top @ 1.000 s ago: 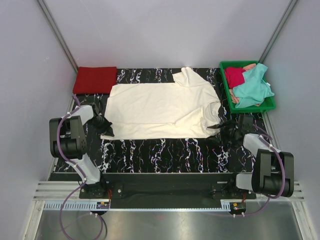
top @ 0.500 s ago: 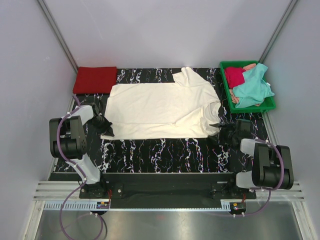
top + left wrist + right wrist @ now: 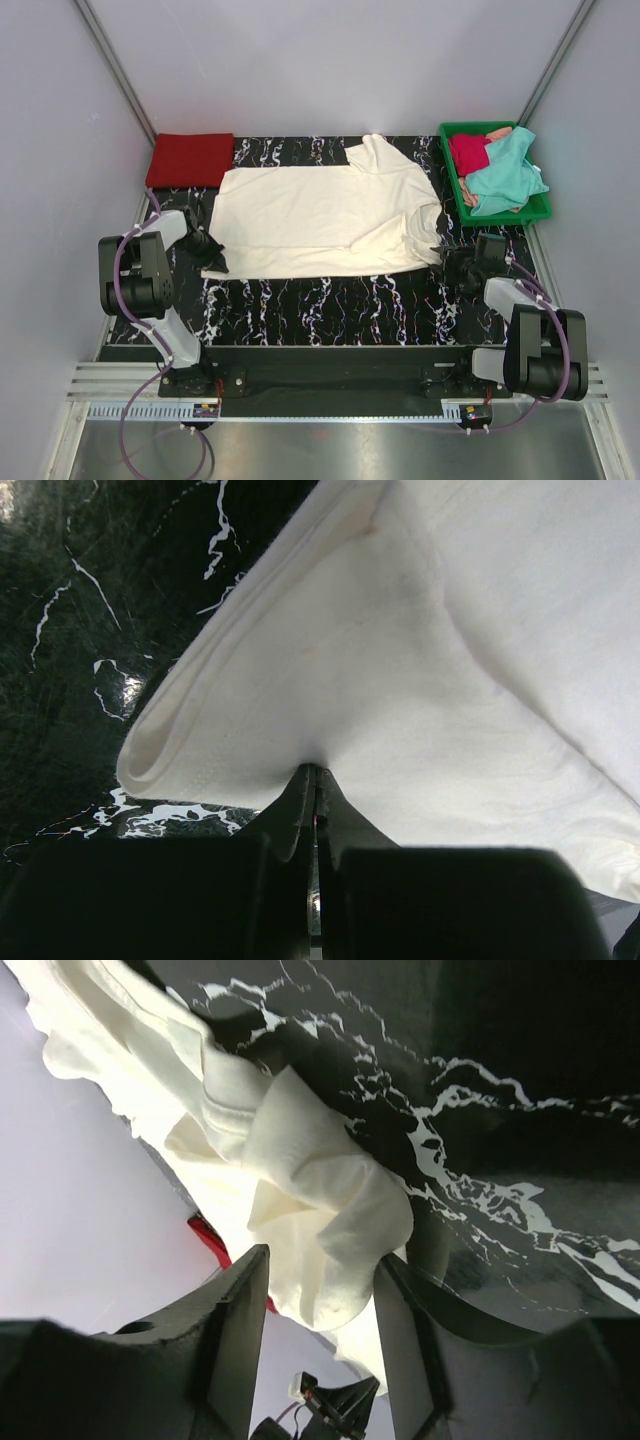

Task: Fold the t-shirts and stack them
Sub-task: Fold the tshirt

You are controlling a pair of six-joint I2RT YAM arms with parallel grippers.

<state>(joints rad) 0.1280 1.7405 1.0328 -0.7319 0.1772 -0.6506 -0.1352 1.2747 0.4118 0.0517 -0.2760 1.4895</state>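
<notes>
Top external view: the green tray (image 3: 455, 192) sits at the far right corner of the black marbled table (image 3: 330, 300). A crimson t-shirt (image 3: 468, 152) lies crumpled in its far left part. A teal t-shirt (image 3: 508, 175) is heaped over the right side and spills past the right rim. Small peach-coloured bits of cloth (image 3: 498, 133) show at the far end and the near left; what they are I cannot tell.

At the far left corner a red t-shirt (image 3: 190, 160) lies folded into a neat rectangle, just beside the cream-white t-shirt (image 3: 320, 215). That shirt is spread flat across the middle of the table, with one sleeve pointing to the far side and its right end rumpled close to the tray.

The left gripper (image 3: 213, 258) is at the shirt's near left corner. In the left wrist view its jaws are pressed together on the doubled cream edge (image 3: 316, 775).

The right gripper (image 3: 452, 258) is at the shirt's near right end. In the right wrist view its fingers (image 3: 235, 1320) stand apart with a bunched fold of cream cloth between them. Whether they already pinch it I cannot tell.
</notes>
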